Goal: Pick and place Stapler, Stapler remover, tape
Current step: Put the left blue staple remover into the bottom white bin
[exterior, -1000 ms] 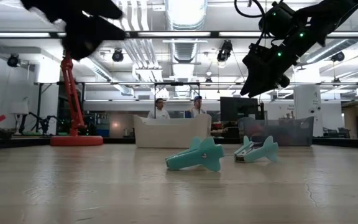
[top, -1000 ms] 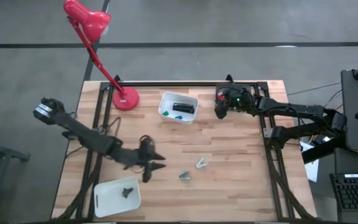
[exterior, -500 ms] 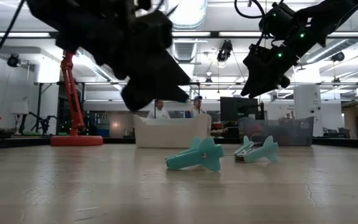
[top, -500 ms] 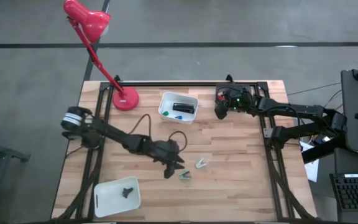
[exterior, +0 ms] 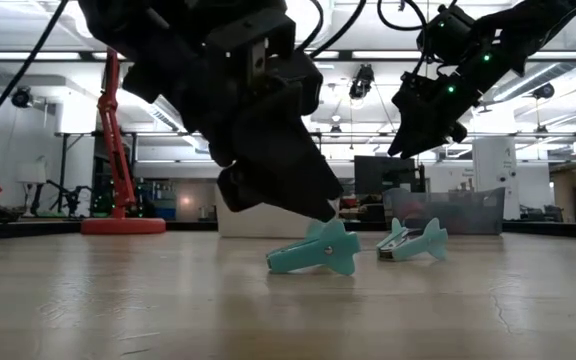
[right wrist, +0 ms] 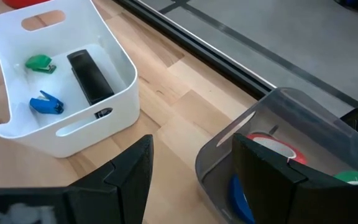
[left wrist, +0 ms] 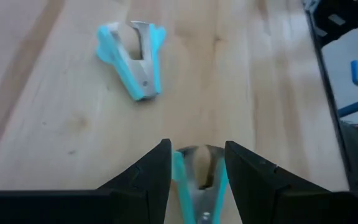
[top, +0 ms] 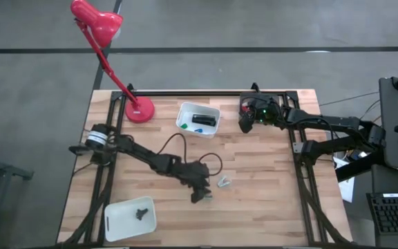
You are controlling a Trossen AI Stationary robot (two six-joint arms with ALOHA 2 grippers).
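The left claw (left wrist: 196,163) stood open, its fingers straddling a teal staple remover (left wrist: 197,186) on the bench (top: 268,194); a second staple remover (left wrist: 132,58) lay near. The right claw (right wrist: 191,165), open, hovered above the clear tape bin (right wrist: 278,149), beside the white bin (right wrist: 61,68) holding the stapler (right wrist: 89,76).

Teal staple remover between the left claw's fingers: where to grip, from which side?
Grip the teal staple remover across its two plastic side wings, coming from above. It lies flat on the wooden table, and the left claw already straddles it with a finger either side, open.
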